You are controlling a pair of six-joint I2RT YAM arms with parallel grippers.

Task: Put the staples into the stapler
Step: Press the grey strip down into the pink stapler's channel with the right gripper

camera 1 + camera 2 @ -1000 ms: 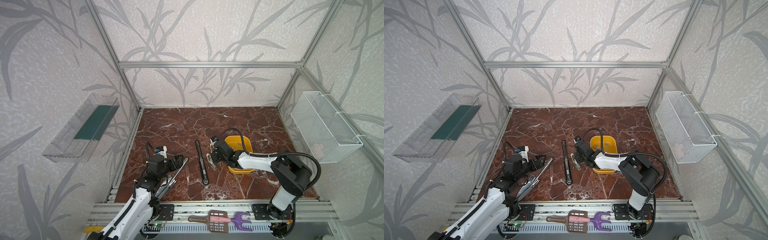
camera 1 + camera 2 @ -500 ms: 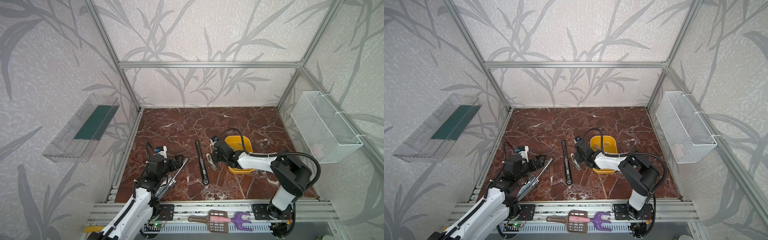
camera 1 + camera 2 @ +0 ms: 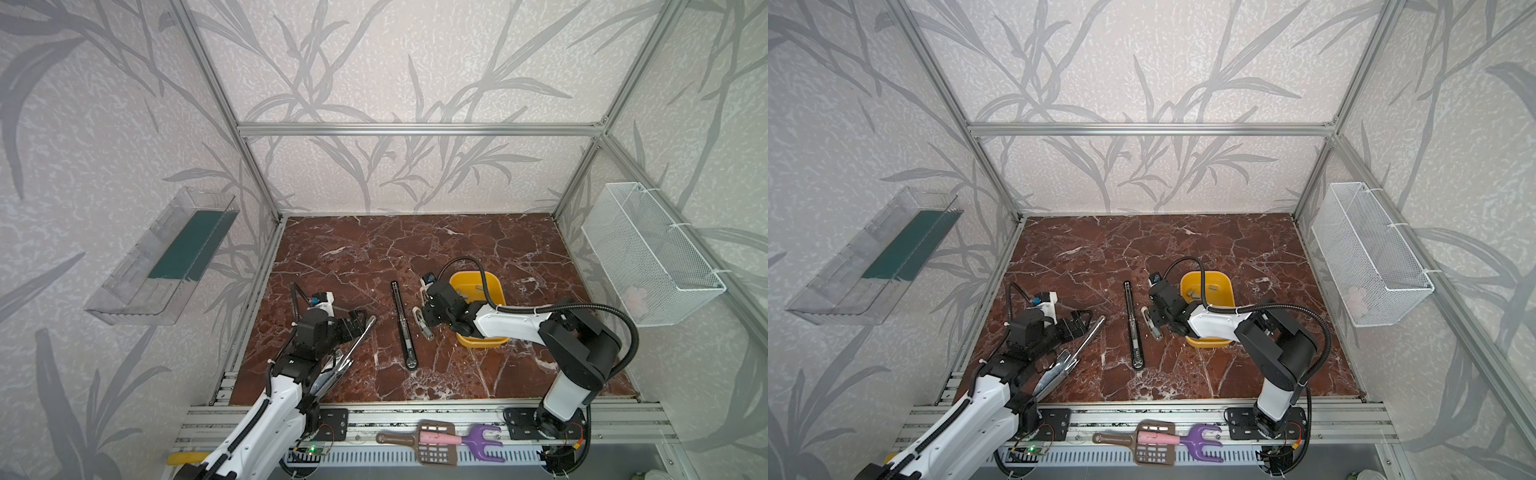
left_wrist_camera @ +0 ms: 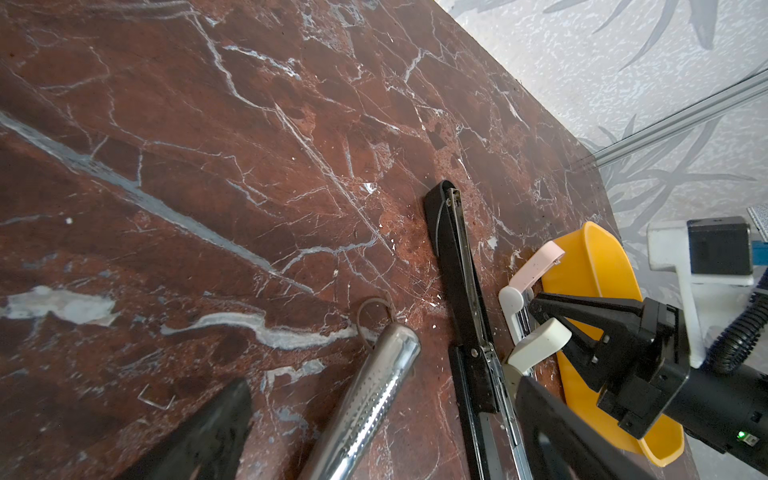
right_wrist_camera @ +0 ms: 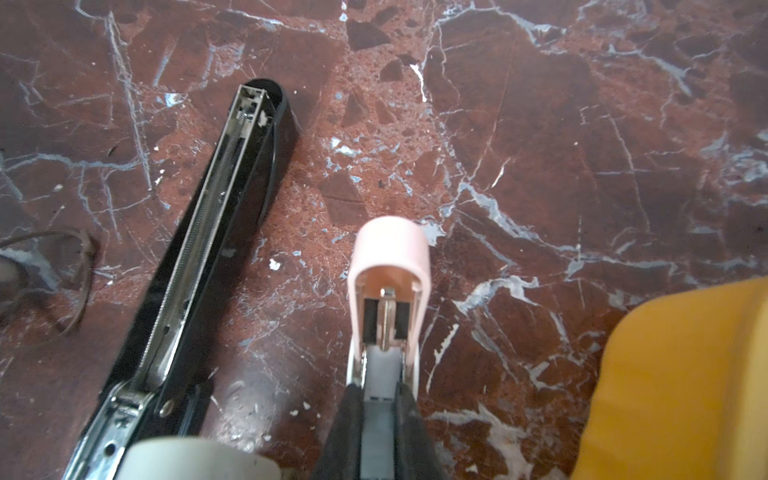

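The pink stapler lies hinged open right under the right gripper. Its fingers are pinched on what looks like a grey strip of staples sitting in the channel, so loading seems under way, and the lid is not yet shut. More staples wait in the bowl just beside that gripper. The left gripper stands wide apart, holding nothing.
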